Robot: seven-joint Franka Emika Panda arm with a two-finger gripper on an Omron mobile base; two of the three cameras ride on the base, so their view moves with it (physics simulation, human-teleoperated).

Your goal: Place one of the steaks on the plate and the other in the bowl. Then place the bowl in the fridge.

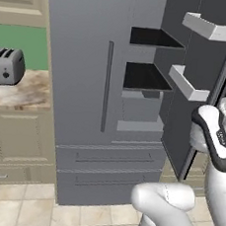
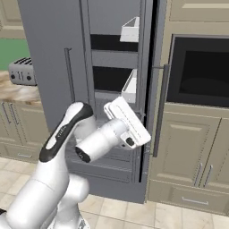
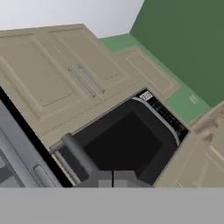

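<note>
Standing tall and grey, the fridge (image 1: 83, 82) has its left door shut and its right door (image 1: 198, 80) swung wide, baring two dark shelves (image 1: 146, 76) inside and white door bins (image 1: 188, 84). The end effector (image 3: 113, 178), seen in the hand view, has its fingers pressed together on nothing, just beside the bar handle of the fridge's right door. A toaster (image 1: 6, 65) sits on the marble counter (image 1: 23, 92) to the fridge's left
</note>
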